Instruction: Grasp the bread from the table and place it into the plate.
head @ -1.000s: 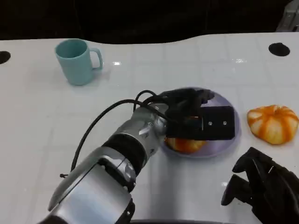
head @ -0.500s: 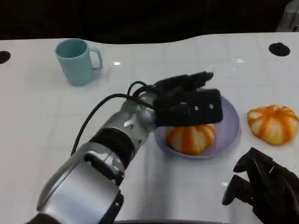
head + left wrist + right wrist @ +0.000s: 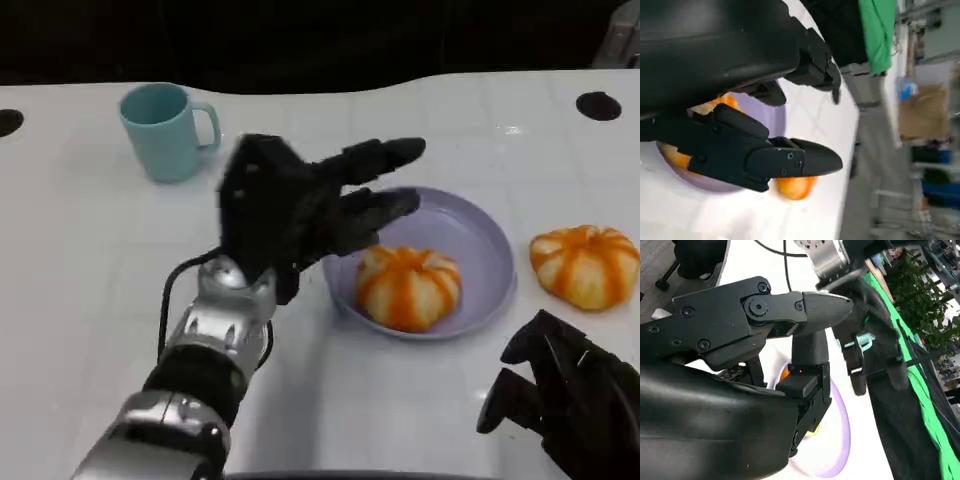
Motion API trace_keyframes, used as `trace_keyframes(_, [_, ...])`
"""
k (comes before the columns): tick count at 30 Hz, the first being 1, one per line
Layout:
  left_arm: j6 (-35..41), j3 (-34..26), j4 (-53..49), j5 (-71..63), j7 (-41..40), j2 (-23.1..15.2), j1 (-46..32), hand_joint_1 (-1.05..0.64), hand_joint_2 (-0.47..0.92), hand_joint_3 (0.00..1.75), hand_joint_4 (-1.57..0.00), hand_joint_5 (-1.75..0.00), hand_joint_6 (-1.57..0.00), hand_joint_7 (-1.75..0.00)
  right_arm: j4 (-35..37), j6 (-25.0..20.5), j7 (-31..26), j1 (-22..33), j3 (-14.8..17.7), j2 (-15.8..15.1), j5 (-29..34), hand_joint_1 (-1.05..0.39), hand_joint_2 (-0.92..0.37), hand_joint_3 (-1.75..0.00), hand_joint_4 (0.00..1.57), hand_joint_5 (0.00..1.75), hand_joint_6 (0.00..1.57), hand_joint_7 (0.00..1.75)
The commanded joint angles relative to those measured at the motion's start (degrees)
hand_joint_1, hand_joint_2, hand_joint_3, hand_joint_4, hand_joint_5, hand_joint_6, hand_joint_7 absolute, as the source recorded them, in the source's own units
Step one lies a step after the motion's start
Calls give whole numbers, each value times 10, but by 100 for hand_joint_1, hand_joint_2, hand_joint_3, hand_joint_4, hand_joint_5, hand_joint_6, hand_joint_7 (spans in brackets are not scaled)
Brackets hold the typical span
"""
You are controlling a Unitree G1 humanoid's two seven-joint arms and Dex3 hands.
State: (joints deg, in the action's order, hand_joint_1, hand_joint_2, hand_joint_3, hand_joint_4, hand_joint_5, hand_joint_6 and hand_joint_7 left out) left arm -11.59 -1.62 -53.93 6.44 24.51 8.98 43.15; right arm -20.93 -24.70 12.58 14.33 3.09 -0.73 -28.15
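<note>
An orange-striped bread [image 3: 408, 287] lies in the lavender plate [image 3: 492, 243] at the table's middle right. My left hand [image 3: 295, 205] hovers just left of the plate, raised above the table, with its fingers spread and nothing in them. In the left wrist view its fingers [image 3: 765, 155] stretch over the plate [image 3: 776, 114] and the bread [image 3: 715, 103]. My right hand [image 3: 565, 400] is held raised above the table at the near right, empty with its fingers apart, a short way in front of the plate. The right wrist view shows its fingers [image 3: 755, 315] before the plate [image 3: 840, 440].
A second orange-striped bread [image 3: 585, 263] sits on the white table right of the plate, and in the left wrist view it [image 3: 794, 188] peeks past the fingers. A teal cup [image 3: 165, 130] stands at the far left. Dark holes [image 3: 598, 104] mark the far corners.
My left hand has let go of the bread, which now lies uncovered in the plate. The hand has lifted and drawn back to the left with its fingers spread. The right hand has stayed put.
</note>
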Motion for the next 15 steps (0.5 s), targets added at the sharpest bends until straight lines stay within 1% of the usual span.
trace_keyframes(1, [102, -31, 130, 78, 11, 10, -74, -57, 92, 38, -64, -127, -65, -71, -3, -1, -2, -1, 3, -7, 1, -47, -92, -34, 70, 175, 58, 158])
trace_keyframes(2, [127, -35, 159, 94, 10, 12, -89, -56, 92, 38, -68, -132, -63, -84, -3, 0, -1, -1, 3, -7, 0, -47, -92, -34, 70, 175, 58, 158])
trace_keyframes(3, [157, -36, 204, 108, 5, 11, -117, -56, 92, 38, -69, -135, -62, -91, -3, -2, -2, -2, 3, -7, 0, -47, -92, -33, 70, 175, 58, 158])
trace_keyframes(5, [202, -32, 280, 125, -1, 7, -162, -56, 92, 45, -66, -163, -61, -130, -6, -5, -5, -2, 2, -8, 2, -47, -92, -34, 70, 175, 58, 158])
trace_keyframes(7, [247, -27, 345, 138, -8, -1, -200, -56, 92, 49, -65, -171, -59, -144, -9, -10, -10, -2, 1, -7, 2, -47, -92, -34, 70, 175, 59, 158])
trace_keyframes(8, [267, -25, 373, 143, -10, -5, -216, -57, 92, 52, -66, -173, -55, -154, -10, -10, -11, -2, 1, -6, 2, -47, -92, -33, 70, 175, 59, 158])
trace_keyframes(10, [294, -23, 407, 150, -16, -9, -233, -58, 92, 54, -67, -174, -53, -161, -11, -11, -12, -2, 0, -6, 1, -47, -92, -33, 70, 175, 59, 158])
trace_keyframes(13, [311, -21, 426, 153, -21, -11, -240, -59, 92, 54, -68, -175, -52, -163, -11, -11, -12, -2, 1, -6, 1, -47, -92, -33, 70, 175, 59, 157])
trace_keyframes(15, [358, -48, 500, 203, -41, 0, -298, -57, 92, 51, -70, -175, -54, -159, -17, -16, -19, -1, -1, -3, 0, -47, -92, -33, 70, 175, 59, 158])
